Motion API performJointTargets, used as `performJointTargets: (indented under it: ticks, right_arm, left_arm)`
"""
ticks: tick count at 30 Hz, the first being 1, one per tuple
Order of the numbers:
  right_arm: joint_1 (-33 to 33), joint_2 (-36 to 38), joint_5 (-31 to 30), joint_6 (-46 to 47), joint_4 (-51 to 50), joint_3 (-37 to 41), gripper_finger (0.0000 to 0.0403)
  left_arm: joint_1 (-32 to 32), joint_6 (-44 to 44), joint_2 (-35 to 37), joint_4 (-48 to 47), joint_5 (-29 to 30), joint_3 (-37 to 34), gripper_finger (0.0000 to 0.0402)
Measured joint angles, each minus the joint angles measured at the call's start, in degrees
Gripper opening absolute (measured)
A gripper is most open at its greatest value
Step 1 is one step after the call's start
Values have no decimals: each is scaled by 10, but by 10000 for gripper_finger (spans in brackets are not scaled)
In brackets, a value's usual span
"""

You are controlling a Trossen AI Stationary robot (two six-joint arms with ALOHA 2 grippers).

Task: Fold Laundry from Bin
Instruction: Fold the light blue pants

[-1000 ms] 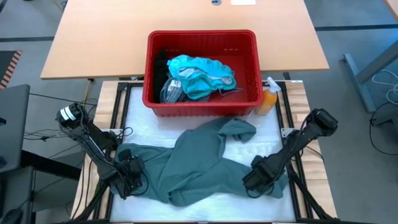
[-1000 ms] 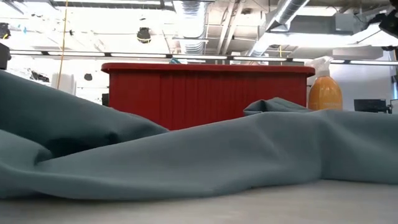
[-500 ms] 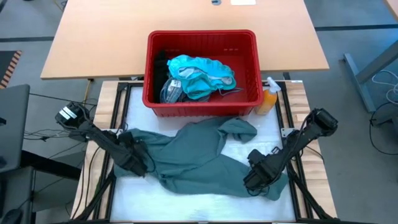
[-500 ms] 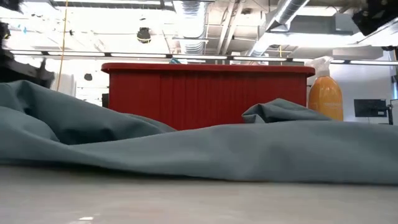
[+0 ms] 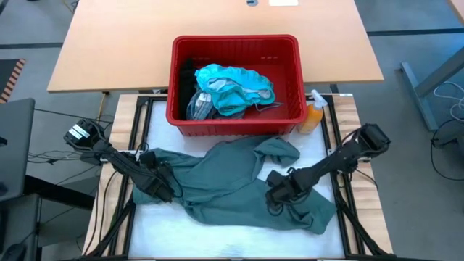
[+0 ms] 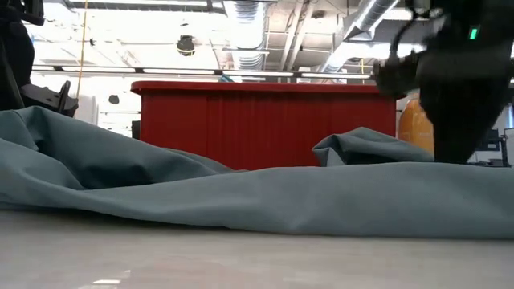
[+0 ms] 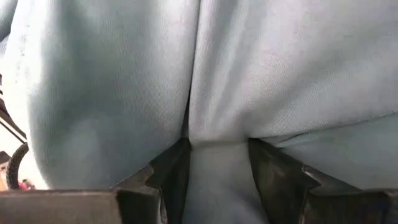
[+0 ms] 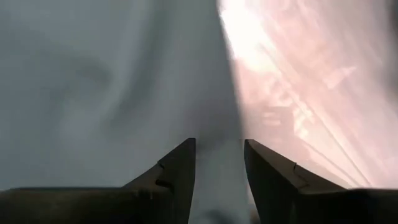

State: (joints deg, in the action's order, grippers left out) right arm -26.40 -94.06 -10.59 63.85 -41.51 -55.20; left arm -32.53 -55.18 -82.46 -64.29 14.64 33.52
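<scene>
Grey-green garment (image 5: 232,181): spread in loose folds on the white work surface (image 5: 232,239), long axis running across from the left edge toward the near right corner; one bunched end rises toward the far edge, touching the bin's near wall. No label or writing readable on it.

Bin (image 5: 235,119): red, ribbed sides, standing at the far edge of the work surface, partly on the wooden table (image 5: 109,43) behind. Contents: teal garments (image 5: 235,87), a striped cloth (image 5: 199,105), a black item (image 5: 187,76) at its left wall.

Left gripper (image 5: 161,185): at the garment's left end, fingers (image 7: 171,171) narrow, pinching a fold of the cloth between them.

Right gripper (image 5: 278,192): low over the garment's right part, cloth lying directly under and between its fingers (image 8: 180,165); gap narrow, and it does not yet clamp the cloth.

Orange spray bottle (image 5: 312,116): upright, just beside the bin's near right corner; no writing legible.
</scene>
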Motion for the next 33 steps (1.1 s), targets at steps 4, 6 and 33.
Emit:
performJointTargets:
  ticks: [4,6,33]
  right_arm:
    - [20,0,0,0,26,42,164]
    - [32,2,-9,0,44,55,164]
    - [-7,14,-226,229,-454,-145,142]
  left_arm:
    - [0,-4,0,0,-3,0,162]
    - [0,-4,0,1,-3,0,162]
    - [-17,-15,0,15,-12,-1,162]
